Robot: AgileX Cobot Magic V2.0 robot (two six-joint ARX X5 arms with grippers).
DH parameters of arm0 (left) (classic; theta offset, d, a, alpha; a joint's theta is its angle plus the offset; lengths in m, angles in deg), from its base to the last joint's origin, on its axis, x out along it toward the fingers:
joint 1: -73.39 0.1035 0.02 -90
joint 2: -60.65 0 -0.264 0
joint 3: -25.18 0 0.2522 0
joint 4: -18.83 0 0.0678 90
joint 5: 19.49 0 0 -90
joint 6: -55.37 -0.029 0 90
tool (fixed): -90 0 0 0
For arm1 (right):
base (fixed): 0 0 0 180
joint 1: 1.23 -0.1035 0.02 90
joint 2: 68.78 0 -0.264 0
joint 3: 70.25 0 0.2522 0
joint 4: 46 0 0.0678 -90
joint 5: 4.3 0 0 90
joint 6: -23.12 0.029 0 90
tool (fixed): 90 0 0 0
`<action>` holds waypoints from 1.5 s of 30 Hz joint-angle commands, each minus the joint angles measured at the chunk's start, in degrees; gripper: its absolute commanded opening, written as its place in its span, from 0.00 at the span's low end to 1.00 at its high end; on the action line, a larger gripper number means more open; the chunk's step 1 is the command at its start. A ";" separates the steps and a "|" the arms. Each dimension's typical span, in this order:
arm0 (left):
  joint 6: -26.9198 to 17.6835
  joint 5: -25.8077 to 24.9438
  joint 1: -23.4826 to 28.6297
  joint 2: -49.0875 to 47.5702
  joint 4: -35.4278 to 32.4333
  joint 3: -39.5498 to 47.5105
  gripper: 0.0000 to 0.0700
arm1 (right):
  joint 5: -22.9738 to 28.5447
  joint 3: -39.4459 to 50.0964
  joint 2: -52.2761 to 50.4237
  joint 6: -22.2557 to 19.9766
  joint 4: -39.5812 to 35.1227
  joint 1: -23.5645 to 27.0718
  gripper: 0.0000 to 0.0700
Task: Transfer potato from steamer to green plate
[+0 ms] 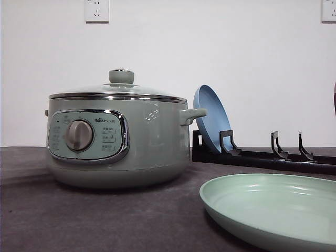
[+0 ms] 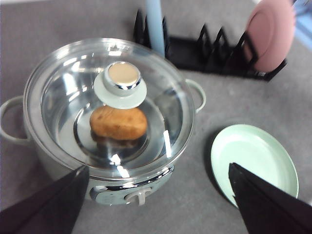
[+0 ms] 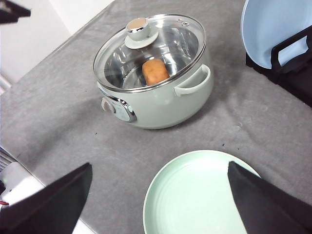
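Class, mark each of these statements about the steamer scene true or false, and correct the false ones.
1. The glass lid sits on the steamer. True.
2. The potato lies on the green plate. False: it is inside the steamer, under the lid.
3. A blue plate stands upright in the black rack. True.
4. The green plate holds food. False: it is bare.
5. The left gripper is shut on the lid knob. False: it is open, its fingers spread, touching nothing.
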 commanded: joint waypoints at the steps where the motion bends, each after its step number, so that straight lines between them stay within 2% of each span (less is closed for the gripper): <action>1: -1.09 0.62 -0.68 5.53 3.14 -6.72 0.85 | -0.14 -0.46 0.39 0.67 -0.63 -0.24 0.80; 9: -0.44 4.85 -4.07 26.16 13.51 -28.54 0.84 | 0.50 -0.46 0.41 0.39 -0.74 -0.24 0.80; 15: -1.37 9.10 -6.82 37.72 14.78 -38.81 0.84 | 0.49 -0.46 0.41 0.24 -0.79 -0.24 0.80; 22: -3.14 15.73 -9.10 45.48 14.95 -41.61 0.84 | 0.48 -0.46 0.41 0.26 -0.50 -0.24 0.80; 36: -4.52 16.56 -10.06 51.43 14.36 -41.61 0.83 | 0.48 -0.46 0.41 0.26 -0.09 -0.24 0.80; 38: -4.89 17.13 -10.15 51.63 14.22 -41.61 0.79 | 0.48 -0.46 0.41 0.28 -0.09 -0.24 0.80; 45: -5.12 17.44 -10.15 51.72 14.34 -41.61 0.40 | 0.50 -0.46 0.41 0.27 -0.09 -0.24 0.80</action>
